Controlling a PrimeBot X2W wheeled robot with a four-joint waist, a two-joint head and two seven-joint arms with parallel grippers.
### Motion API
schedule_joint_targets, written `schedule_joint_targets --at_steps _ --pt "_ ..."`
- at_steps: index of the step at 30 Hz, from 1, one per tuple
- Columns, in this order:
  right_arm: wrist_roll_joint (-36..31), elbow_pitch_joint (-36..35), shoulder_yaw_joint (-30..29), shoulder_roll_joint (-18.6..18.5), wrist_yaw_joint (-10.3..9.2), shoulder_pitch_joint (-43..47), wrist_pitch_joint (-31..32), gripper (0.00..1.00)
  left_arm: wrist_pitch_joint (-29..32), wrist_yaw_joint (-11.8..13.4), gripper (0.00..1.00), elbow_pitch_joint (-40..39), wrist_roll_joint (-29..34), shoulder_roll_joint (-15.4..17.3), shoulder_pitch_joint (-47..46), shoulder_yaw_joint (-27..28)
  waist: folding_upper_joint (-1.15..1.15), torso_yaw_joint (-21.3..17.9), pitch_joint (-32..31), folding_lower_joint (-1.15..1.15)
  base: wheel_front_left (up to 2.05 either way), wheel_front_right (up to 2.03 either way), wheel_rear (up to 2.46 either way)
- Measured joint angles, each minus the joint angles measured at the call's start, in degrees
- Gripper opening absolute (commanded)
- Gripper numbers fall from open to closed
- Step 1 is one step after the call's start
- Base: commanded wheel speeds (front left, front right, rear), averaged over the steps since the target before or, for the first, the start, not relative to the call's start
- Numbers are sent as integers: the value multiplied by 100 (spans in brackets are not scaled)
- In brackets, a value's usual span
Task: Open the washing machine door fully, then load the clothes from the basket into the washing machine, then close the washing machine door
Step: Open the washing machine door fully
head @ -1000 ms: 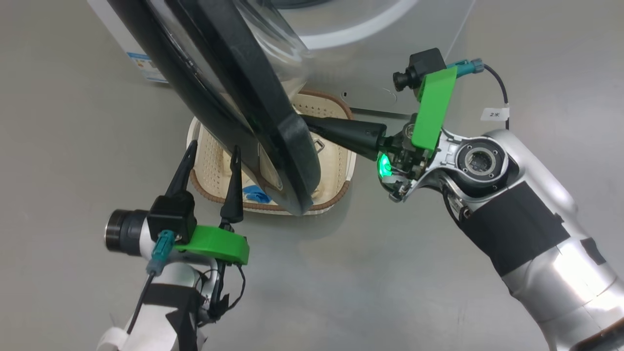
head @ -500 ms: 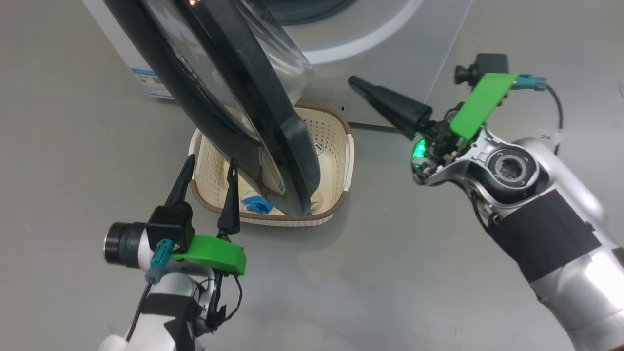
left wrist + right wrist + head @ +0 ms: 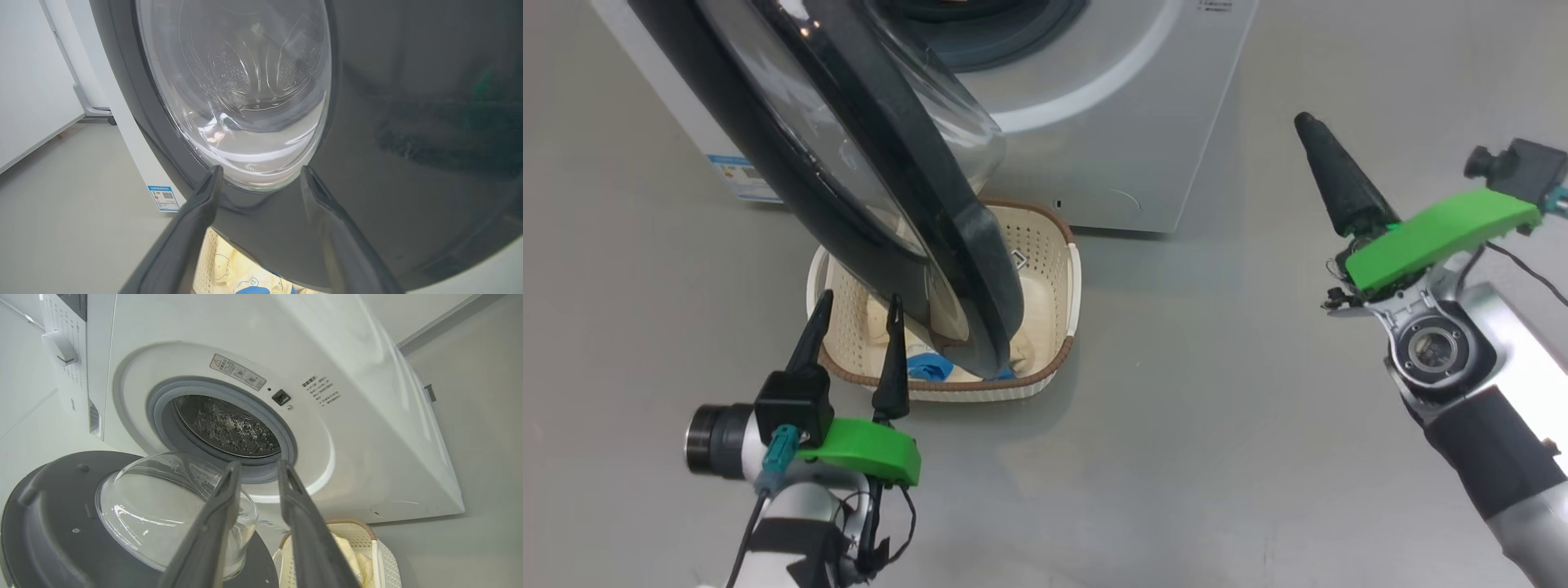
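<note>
The washing machine door point(image 3: 984, 278) stands in my way. It is swung out from the washing machine point(image 3: 1111, 122), and its black rim hangs low over the basket point(image 3: 964, 390), covering the middle of it from my head view. The basket stands on the grey floor point(image 3: 1176, 449) close to the foot of the machine's front, nearer the corner with the blue sticker point(image 3: 739, 175). Inside it, the clothes point(image 3: 231, 271) show beneath the door's lower edge: pale yellow cloth with outlined drawings, and a blue piece point(image 3: 925, 369) near the basket's near rim. My left gripper point(image 3: 860, 298) is spread wide and holds nothing. It sits at the basket's near left corner, fingers pointing at the door's outer face. In my left wrist view, the rim and the bottom of the glass lie just ahead between them, and I cannot tell whether the tips touch. My right gripper point(image 3: 259, 464) has only a narrow gap between its fingers and is also empty. It hangs over bare floor off the machine's front right corner, well apart from door and basket. Along its fingers I see the open steel drum point(image 3: 229, 424) inside its grey ring. The door's glass bowl is to the lower left and a corner of the basket is to the lower right.
</note>
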Motion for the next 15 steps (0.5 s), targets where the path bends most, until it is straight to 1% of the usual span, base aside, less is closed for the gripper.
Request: schedule_joint_targets --at_steps 3,5,8,11,13,14,15 --pt "-569 180 -51 -64 0 167 -435 100 0 -1 100 2 0 9 72 19 0 -59 -55 0 0 0 0" --pt "-888 289 -182 -69 0 308 -601 100 0 -1 100 3 -1 25 101 38 0 -92 -95 0 0 0 0" --pt "-1634 501 -478 -75 0 519 -746 100 0 -1 100 19 -1 58 149 71 0 -140 -178 0 0 0 0" --pt "-2457 590 -967 -49 0 779 -782 100 0 -1 100 31 -2 86 221 124 0 -188 -276 0 0 0 0" --pt "-3151 561 -1441 58 0 986 -794 100 0 1 100 37 -2 105 277 155 0 -219 -344 0 0 0 0" --pt "-3743 436 -1886 257 0 1242 -797 100 0 1 100 49 -2 126 332 179 0 -250 -418 0 0 0 0" --pt "-4007 353 -2079 379 0 1392 -798 100 0 1 100 62 -2 131 359 186 0 -262 -458 0 0 0 0"
